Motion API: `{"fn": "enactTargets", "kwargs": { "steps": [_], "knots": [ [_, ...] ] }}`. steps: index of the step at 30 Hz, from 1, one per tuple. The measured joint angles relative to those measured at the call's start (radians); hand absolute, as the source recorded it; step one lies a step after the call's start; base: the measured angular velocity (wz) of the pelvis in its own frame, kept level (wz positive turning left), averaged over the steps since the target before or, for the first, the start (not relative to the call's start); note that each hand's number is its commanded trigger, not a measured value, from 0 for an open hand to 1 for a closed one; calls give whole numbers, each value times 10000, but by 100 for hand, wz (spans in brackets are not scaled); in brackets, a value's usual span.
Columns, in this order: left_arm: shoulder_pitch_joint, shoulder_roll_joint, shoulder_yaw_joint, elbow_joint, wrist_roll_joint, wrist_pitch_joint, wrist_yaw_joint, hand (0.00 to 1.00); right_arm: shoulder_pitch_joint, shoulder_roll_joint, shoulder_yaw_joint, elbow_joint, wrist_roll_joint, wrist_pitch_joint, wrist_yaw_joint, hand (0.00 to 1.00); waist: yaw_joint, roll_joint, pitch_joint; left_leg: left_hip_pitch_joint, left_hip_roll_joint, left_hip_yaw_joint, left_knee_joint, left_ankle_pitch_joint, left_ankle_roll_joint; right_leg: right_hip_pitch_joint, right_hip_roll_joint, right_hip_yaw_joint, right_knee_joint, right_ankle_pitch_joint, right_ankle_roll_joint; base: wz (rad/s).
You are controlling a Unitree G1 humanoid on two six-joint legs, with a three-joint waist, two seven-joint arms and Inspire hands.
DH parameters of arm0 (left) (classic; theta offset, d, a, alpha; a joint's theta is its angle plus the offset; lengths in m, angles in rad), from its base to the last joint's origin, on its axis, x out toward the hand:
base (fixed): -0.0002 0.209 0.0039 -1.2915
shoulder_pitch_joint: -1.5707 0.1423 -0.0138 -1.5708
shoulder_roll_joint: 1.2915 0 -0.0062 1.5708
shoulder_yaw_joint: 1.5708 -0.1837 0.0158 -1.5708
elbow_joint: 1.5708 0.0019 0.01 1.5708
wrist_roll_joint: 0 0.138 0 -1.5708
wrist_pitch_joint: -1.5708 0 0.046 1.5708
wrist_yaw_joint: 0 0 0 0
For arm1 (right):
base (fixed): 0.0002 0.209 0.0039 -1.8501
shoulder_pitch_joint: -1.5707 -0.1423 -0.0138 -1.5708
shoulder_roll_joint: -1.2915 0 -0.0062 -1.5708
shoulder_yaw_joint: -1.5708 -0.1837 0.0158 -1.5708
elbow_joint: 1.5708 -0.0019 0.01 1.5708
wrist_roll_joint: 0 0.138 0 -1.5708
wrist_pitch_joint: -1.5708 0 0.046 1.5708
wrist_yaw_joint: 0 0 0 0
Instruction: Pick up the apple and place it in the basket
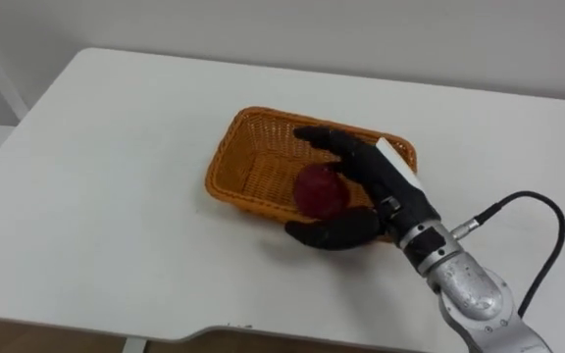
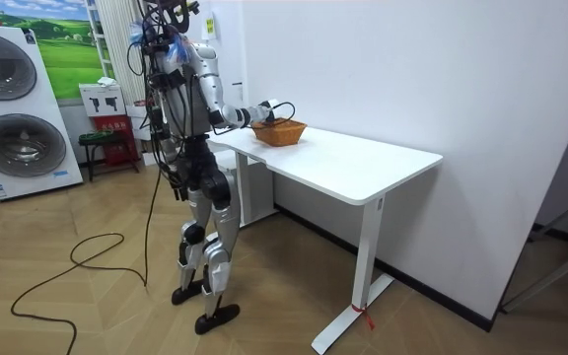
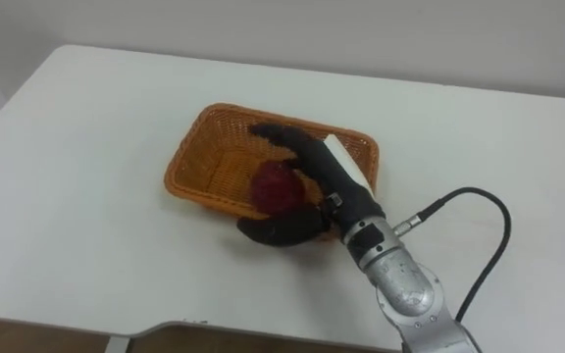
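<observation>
A dark red apple [image 1: 320, 189] is still above the orange wicker basket [image 1: 226, 157], close to its front rim, in the middle of the white table. My right hand [image 1: 376, 176] reaches in from the lower right and is open. Its straight fingers [image 1: 327, 139] stretch over the basket beyond the apple, and its thumb [image 1: 333, 233] is in the air above the front rim. The apple sits in the gap between them; whether the palm touches it I cannot tell. In the room view I stand upright at the table's end with my right arm held out to the basket [image 2: 280, 131].
The white table [image 1: 106, 196] spreads bare to the left of the basket and in front of it; its near edge runs along the bottom. A white wall stands behind it. In the room view, washing machines [image 2: 13, 113] stand at the left.
</observation>
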Motion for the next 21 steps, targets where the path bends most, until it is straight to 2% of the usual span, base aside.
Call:
{"fn": "enactTargets", "kwargs": {
  "steps": [15,18,21],
  "knots": [
    [8,-8,82,-4,3,132,10,0,-13,-4,-107,-20,13,5,-138,0,-111,21,0,45,-8,-35,-20,0,0,119,-3,-30,-144,10,-3,0],
    [57,-5,102,-15,0,122,107,0,-97,-8,-500,-84,84,4,-497,0,-209,28,2,44,-9,-2,-9,0,0,120,1,5,-140,10,-2,0],
    [189,-17,392,-30,5,97,107,0,-98,-15,-1338,-580,118,-73,-1029,0,-385,55,-9,42,-10,47,-7,0,0,87,2,71,-133,10,-2,-2]
  ]
}}
